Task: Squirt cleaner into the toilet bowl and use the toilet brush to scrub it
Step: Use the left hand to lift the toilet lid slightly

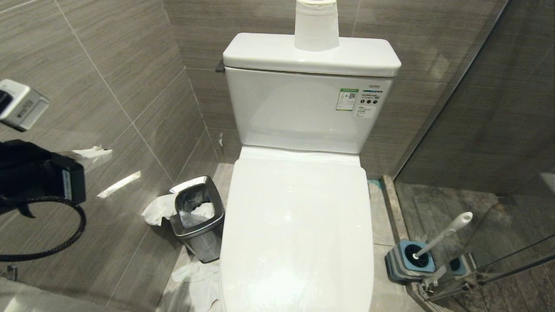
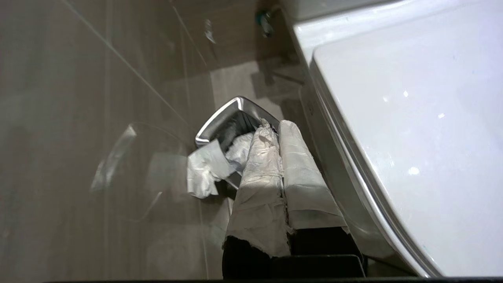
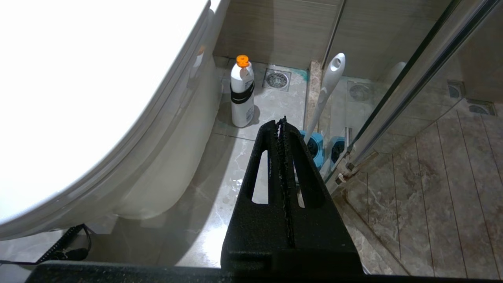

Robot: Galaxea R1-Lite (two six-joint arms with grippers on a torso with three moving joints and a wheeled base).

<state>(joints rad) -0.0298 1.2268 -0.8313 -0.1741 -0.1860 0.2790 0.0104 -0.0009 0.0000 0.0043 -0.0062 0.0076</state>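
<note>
The toilet's white lid (image 1: 299, 225) is down, so the toilet bowl is hidden under it. The cleaner (image 3: 241, 94), a white bottle with an orange cap, stands on the floor beside the toilet's base. The toilet brush (image 1: 442, 236) leans in its blue-and-grey holder (image 1: 409, 260) on the toilet's right, against the glass; its handle (image 3: 329, 88) shows beyond my right gripper. My right gripper (image 3: 281, 120) is shut and empty, well above the floor. My left gripper (image 2: 278, 125), fingers wrapped in white, is shut and empty, raised left of the toilet above the bin.
A steel waste bin (image 1: 197, 216) with crumpled paper stands left of the toilet, more paper (image 1: 195, 277) on the floor by it. A white paper roll (image 1: 316, 26) sits on the tank. A glass shower partition (image 1: 477, 130) closes the right side. A floor drain (image 3: 277, 79) lies behind the bottle.
</note>
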